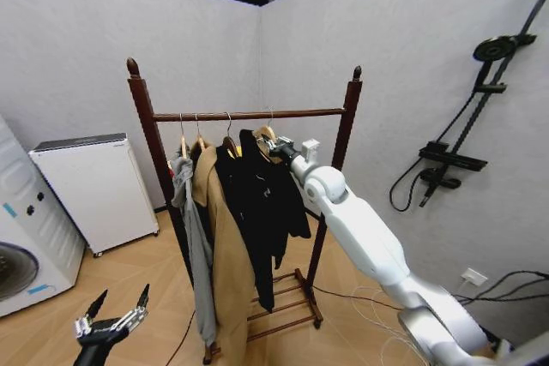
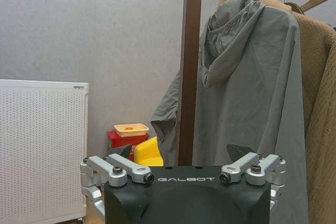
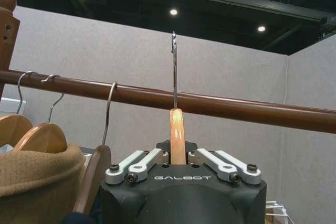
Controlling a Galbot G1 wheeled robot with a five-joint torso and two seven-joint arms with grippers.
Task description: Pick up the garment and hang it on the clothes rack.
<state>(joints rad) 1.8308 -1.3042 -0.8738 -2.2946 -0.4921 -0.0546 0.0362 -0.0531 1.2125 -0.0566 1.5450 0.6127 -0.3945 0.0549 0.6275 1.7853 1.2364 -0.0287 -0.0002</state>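
Floor: we see light wood flooring (image 1: pixel 129 272) beneath the clothes rack (image 1: pixel 249 114), which stands in a corner of grey walls (image 1: pixel 77 49).
Garment: the garment (image 1: pixel 262 199) hangs at the rail's 3 o'clock end, beside a longer black coat.
Right gripper: our right gripper (image 3: pixel 177 153) is clamped on the wooden hanger (image 3: pixel 177 135), whose hook rises past the rail.
Left gripper: our left gripper (image 1: pixel 111 319) sits low at 7 o'clock, fingers spread.
Room: white cabinet (image 1: pixel 99 190) at 9 o'clock; shower fixture (image 1: pixel 467 117) at 3 o'clock.

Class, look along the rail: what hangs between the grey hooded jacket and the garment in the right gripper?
In the head view, the tan coat and a longer black coat hang between the grey hooded jacket and the garment.
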